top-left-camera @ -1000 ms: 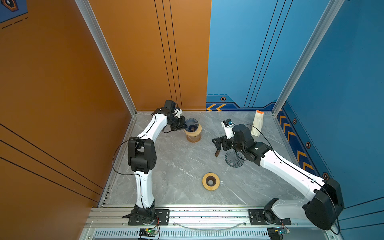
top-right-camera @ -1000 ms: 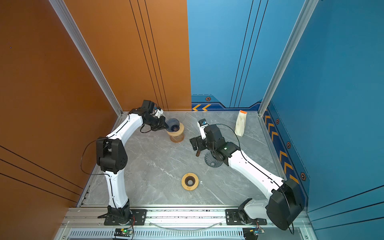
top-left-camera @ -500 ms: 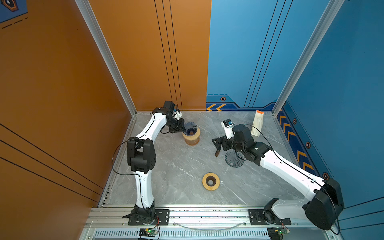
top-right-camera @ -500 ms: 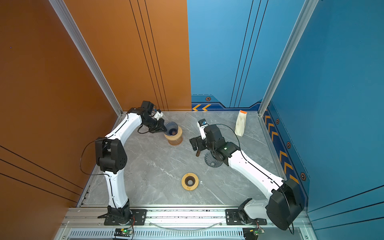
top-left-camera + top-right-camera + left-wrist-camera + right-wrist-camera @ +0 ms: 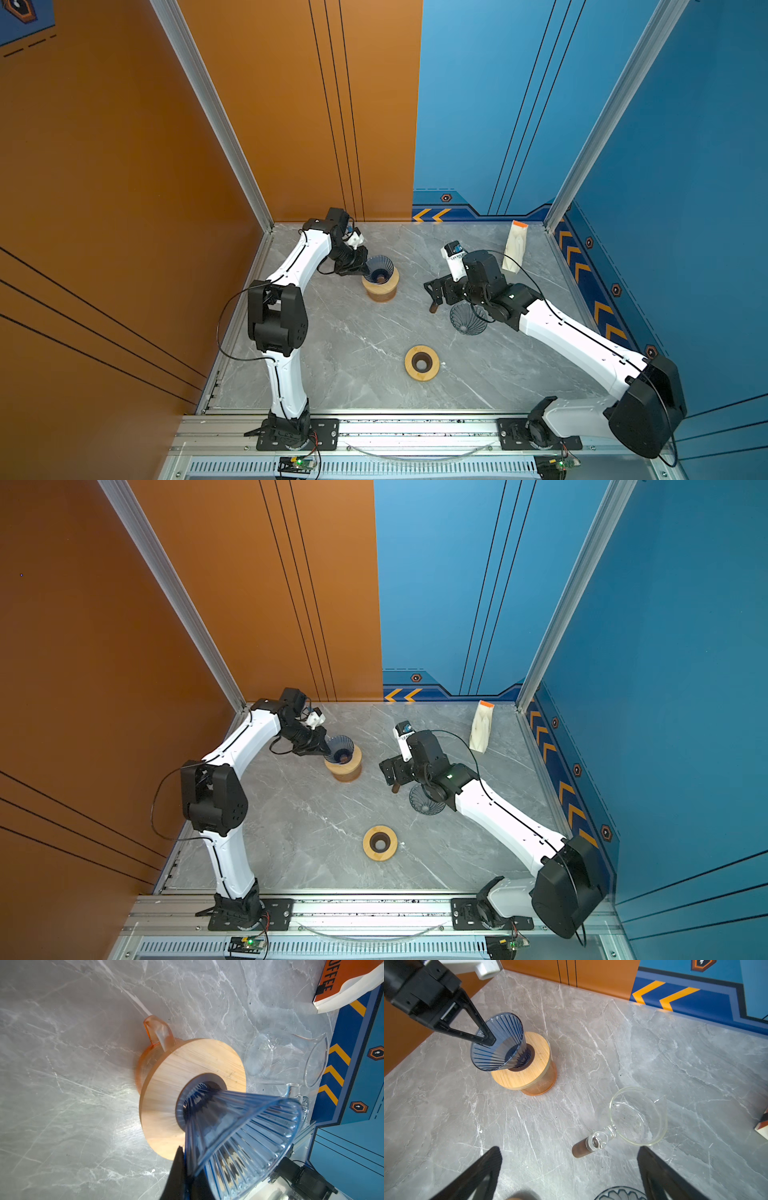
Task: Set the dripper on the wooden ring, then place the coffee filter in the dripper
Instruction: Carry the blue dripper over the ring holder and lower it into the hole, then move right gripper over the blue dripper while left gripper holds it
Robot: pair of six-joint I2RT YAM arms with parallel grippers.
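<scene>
Displacement is noted over the last second: the translucent blue ribbed cone [image 5: 500, 1049], taken to be the coffee filter, the round bamboo lid [image 5: 537, 1055] and the orange translucent cup [image 5: 545, 1084] beneath it have all been carried with the left fingers [image 5: 475, 1016] toward the front rail [image 5: 415, 424] in both top views. The cone's wall is clamped between those fingers at its rim. Its narrow tip is lodged in the lid's hole just beyond the fingertips, and its mouth leans back toward them. Seating is therefore judged begun but unfinished: the cone has yet to be stood upright and let go, and the cup appears to be dragged along. The right fingers [image 5: 495, 1157] are held wide apart and empty, with a clear glass scoop [image 5: 638, 1118] with a brown handle lying ahead of them. The bench [image 5: 353, 353] is grey marbled stone, enclosed by orange panels [image 5: 270, 124] and blue panels [image 5: 478, 104].
</scene>
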